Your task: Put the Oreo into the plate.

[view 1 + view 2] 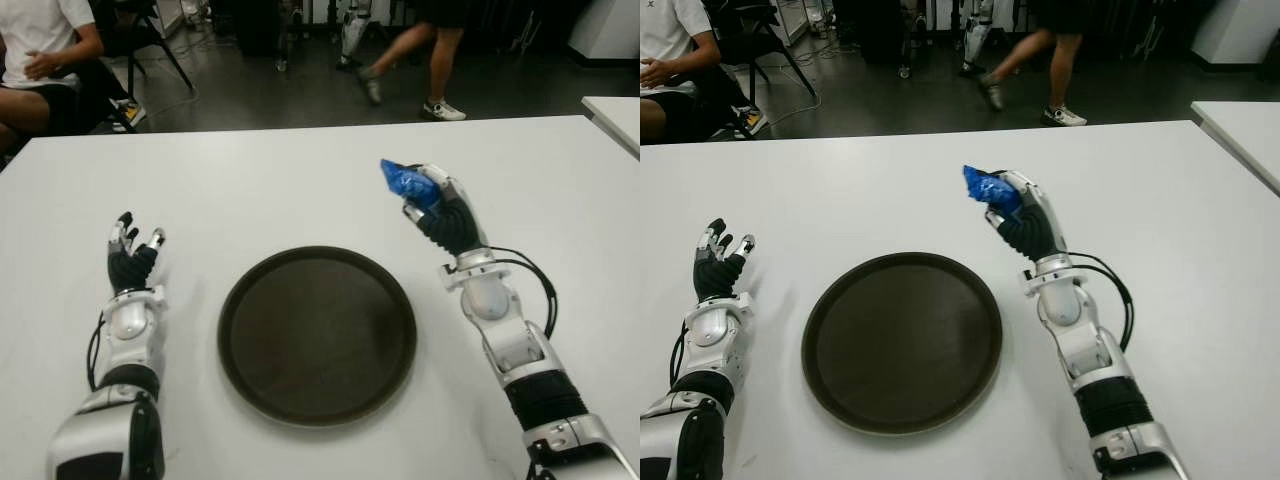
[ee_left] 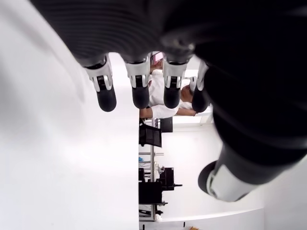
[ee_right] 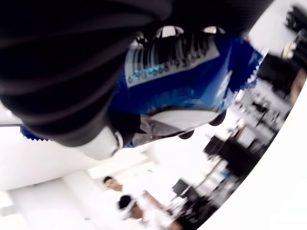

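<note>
Starting at the left, the left hand (image 1: 131,255) is seen over the white table (image 1: 300,190), left of the plate, its fingers (image 2: 106,93) spread and relaxed with nothing held. At the middle, the dark round plate (image 1: 317,334) is set flat on the table, bare inside. To the right of the plate and slightly beyond its far rim, the right hand (image 1: 440,212) is raised with its fingers curled around the blue Oreo packet (image 1: 404,181). The packet is pinned against the palm, its crimped end jutting out past the fingertips toward the plate side, clear of the plate. Behind the table, a seated person (image 1: 40,50) and a walking person's legs (image 1: 415,60) are visible.
</note>
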Robot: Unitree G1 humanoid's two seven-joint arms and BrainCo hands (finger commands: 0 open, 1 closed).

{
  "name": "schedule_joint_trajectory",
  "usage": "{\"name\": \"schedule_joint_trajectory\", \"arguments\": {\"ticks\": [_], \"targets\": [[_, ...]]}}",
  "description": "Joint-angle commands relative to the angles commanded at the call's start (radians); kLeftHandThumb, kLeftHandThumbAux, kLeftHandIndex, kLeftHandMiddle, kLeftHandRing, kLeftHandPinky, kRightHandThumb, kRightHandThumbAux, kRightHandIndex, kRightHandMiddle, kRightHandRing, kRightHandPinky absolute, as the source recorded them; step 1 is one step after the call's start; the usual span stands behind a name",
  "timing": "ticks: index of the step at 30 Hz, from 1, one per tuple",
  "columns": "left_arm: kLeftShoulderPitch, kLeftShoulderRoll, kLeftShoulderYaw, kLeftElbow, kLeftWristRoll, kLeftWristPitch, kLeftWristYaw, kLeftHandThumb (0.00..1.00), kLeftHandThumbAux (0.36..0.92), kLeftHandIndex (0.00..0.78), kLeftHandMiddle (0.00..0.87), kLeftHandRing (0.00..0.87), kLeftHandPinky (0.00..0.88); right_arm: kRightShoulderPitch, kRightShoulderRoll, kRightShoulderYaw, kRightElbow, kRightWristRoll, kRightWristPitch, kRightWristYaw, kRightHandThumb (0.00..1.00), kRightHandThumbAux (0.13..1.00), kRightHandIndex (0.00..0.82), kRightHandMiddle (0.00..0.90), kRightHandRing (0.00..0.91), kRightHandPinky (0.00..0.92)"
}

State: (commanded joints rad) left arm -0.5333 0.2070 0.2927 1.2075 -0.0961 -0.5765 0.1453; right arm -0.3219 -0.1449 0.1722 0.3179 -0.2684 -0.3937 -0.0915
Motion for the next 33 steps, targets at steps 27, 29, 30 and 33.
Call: {"name": "schedule_joint_trajectory", "arguments": {"ticks": [27,29,30,33], "targets": [[-0.011,0.004,-0.026,0.019,0.039,0.007,0.041,0.000,0.720,0.003,0.019,0.018,0.033,0.010,0.060,0.077,0.085,0.075,-0.013,0.272,0.710,0.713,0.442,0.842,0.845,0.841],[-0.010,0.004,-0.027,0.019,0.040,0.006,0.042,0.000,0.715,0.001,0.015,0.013,0.032,0.011,0.058,0.087,0.073,0.071,0.016,0.300,0.709,0.714,0.441,0.845,0.847,0.844],[-0.010,0.003,-0.027,0.020,0.040,0.006,0.042,0.000,0.717,0.001,0.014,0.011,0.032,0.012,0.056,0.093,0.067,0.070,0.031,0.314,0.708,0.714,0.441,0.849,0.851,0.846],[-0.010,0.004,-0.028,0.020,0.041,0.005,0.040,0.000,0.717,0.000,0.012,0.008,0.035,0.012,0.052,0.109,0.051,0.064,0.059,0.347,0.708,0.715,0.441,0.853,0.855,0.850]]}}
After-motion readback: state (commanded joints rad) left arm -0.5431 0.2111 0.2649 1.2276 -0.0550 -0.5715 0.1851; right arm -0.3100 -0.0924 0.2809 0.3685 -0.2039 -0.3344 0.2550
